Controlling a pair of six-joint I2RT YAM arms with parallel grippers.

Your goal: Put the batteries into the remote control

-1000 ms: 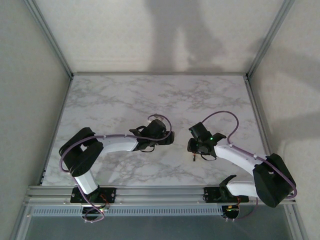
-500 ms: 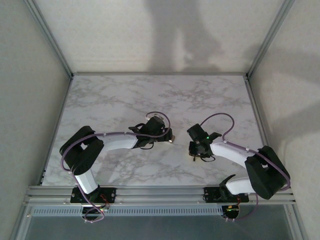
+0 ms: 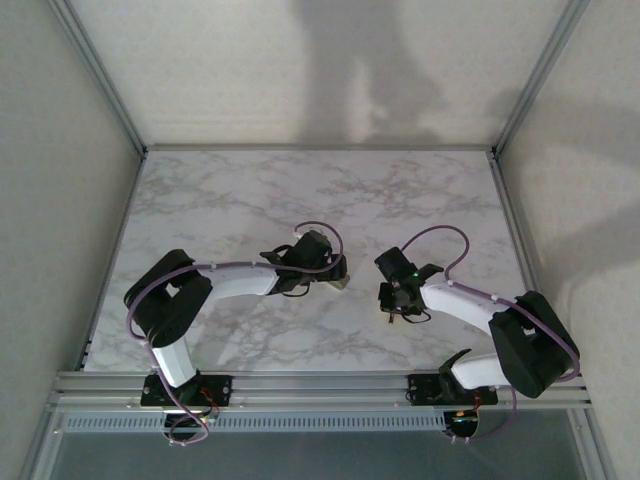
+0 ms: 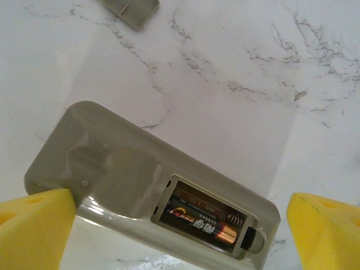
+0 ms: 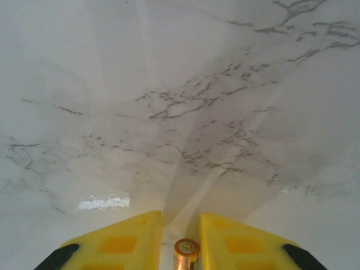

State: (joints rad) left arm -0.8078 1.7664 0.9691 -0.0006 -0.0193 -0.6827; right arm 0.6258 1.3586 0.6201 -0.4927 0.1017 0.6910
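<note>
In the left wrist view the remote control lies back side up on the marble table, its battery bay open. One battery sits in the bay, copper end to the right, and the slot beside it shows bare. My left gripper hangs over the remote, open, with its yellow fingertips far apart on either side. My right gripper is down at the table round the second battery. That battery's copper tip touches the right finger, with a thin gap on the left. From above, the right gripper covers all but the near end of this battery.
A tan-grey piece shaped like the bay cover lies on the table beyond the remote. Marble table stretches away behind both grippers, with frame rails along its sides and near edge.
The right gripper dropped and pulled in over the battery on the table, then held there. The left gripper edged slightly right over the remote.
</note>
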